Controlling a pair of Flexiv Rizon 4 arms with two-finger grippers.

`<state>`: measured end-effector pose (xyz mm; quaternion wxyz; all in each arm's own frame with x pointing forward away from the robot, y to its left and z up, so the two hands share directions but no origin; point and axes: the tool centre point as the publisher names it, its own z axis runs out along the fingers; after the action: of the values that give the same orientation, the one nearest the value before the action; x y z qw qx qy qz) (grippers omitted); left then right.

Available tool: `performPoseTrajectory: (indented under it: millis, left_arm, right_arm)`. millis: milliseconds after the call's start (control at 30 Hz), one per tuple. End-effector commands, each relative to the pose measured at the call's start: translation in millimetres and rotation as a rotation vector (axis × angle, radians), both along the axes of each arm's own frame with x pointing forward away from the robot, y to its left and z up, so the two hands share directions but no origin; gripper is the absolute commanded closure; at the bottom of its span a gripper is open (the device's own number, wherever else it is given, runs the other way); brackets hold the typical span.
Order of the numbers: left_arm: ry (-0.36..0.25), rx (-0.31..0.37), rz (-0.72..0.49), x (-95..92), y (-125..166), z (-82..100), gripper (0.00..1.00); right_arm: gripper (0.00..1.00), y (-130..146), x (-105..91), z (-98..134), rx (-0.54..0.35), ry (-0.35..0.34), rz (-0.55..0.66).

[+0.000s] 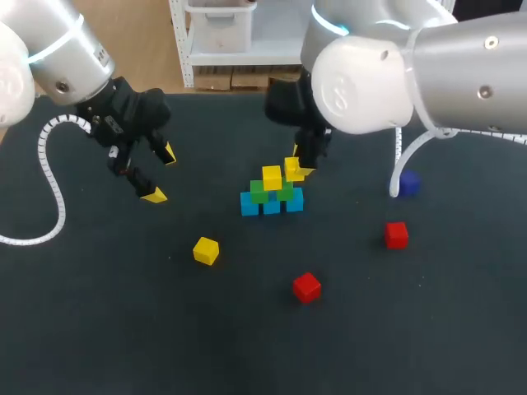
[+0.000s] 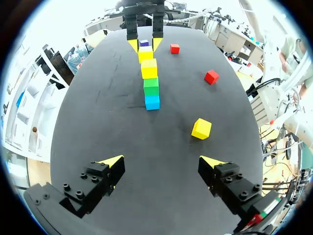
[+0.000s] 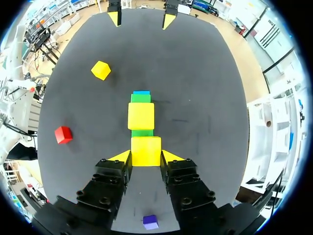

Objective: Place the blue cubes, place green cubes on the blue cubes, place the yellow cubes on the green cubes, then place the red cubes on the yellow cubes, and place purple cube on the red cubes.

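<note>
Three blue cubes (image 1: 272, 205) form a row mid-table, with two green cubes (image 1: 258, 192) on them. One yellow cube (image 1: 272, 177) rests on the greens. My right gripper (image 1: 301, 162) (image 3: 146, 156) is shut on a second yellow cube (image 1: 292, 169) (image 3: 145, 149), held just over the right-hand green cube beside the first yellow; I cannot tell whether it touches. My left gripper (image 1: 161, 174) (image 2: 161, 161) hangs open and empty left of the stack. A third yellow cube (image 1: 206, 250) (image 2: 201, 129) lies loose in front of the stack.
Two red cubes (image 1: 396, 234) (image 1: 306, 287) lie front right of the stack, and a purple cube (image 1: 408, 183) (image 3: 150, 222) sits to the right near my right arm's cable.
</note>
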<state>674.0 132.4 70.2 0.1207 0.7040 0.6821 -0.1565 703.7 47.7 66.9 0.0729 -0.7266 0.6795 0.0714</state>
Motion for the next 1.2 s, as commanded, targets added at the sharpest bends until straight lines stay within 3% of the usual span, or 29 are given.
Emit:
performPoseTrajectory:
  millis: [33, 1200]
  left_arm:
    - [-0.002, -0.002, -0.001, -0.3, 0.7, -0.4, 0.0]
    - [-0.002, -0.002, -0.001, -0.3, 0.7, -0.4, 0.0]
  right_arm:
    - [1.0, 1.8, -2.9, -1.1, -0.003, -0.006, 0.001]
    - [1.0, 7.6, -7.2, -6.4, -0.01, 0.005, 0.023]
